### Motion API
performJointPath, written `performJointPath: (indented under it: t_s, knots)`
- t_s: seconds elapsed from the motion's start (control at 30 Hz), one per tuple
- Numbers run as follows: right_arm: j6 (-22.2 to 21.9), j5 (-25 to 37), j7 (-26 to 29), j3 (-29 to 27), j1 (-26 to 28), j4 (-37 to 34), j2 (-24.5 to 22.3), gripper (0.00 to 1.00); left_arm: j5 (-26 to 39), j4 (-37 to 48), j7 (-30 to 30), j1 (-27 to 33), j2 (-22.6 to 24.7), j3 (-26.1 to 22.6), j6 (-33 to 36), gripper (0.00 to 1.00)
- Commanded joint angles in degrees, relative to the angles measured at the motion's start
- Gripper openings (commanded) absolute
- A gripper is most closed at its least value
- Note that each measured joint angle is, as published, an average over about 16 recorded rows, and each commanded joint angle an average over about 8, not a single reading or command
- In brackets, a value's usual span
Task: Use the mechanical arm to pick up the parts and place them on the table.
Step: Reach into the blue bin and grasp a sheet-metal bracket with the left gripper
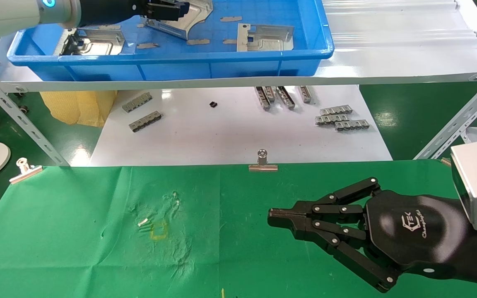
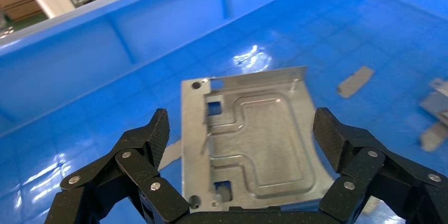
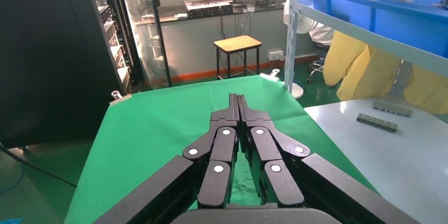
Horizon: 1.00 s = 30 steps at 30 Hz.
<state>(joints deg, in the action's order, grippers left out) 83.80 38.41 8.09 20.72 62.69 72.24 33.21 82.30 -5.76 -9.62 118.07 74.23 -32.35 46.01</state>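
Three silver parts lie in the blue tray (image 1: pixel 172 66): one at the left (image 1: pixel 93 41), one in the middle (image 1: pixel 193 18), one at the right (image 1: pixel 265 37). My left gripper (image 1: pixel 168 10) reaches into the tray over the middle part. In the left wrist view this gripper (image 2: pixel 243 131) is open, and its fingers (image 2: pixel 158 129) stand either side of that part (image 2: pixel 253 139), which lies flat on the tray floor. My right gripper (image 1: pixel 273 215) is shut and empty, high over the green table (image 1: pixel 77 248). It also shows in the right wrist view (image 3: pixel 238 100).
Grey tape patches (image 1: pixel 198 42) lie on the tray floor. Grey slotted strips (image 1: pixel 342 120) lie on the white board (image 1: pixel 230 136) under the shelf. Binder clips (image 1: pixel 263 164) sit on the table's far edge. Slanted shelf struts (image 1: pixel 454 128) stand at both sides.
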Motion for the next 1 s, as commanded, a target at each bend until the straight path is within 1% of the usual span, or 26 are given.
performJointPath:
  t_s: [0.03, 0.33, 1.0]
  knots:
    - [0.0, 0.0, 0.0, 0.0, 0.0, 0.0, 0.0, 0.0, 0.2, 1.97, 0.28, 0.46, 1.09, -0.08, -1.68, 0.0]
    - [0.0, 0.0, 0.0, 0.01, 0.0, 0.0, 0.0, 0.0, -0.37, 4.17, 0.01, 0.26, 2.08, 0.28, -3.8, 0.0]
    - [-0.01, -0.01, -0.01, 0.02, 0.0, 0.0, -0.01, 0.0, -0.6, 4.93, -0.54, -0.34, 1.71, 0.37, -5.17, 0.0]
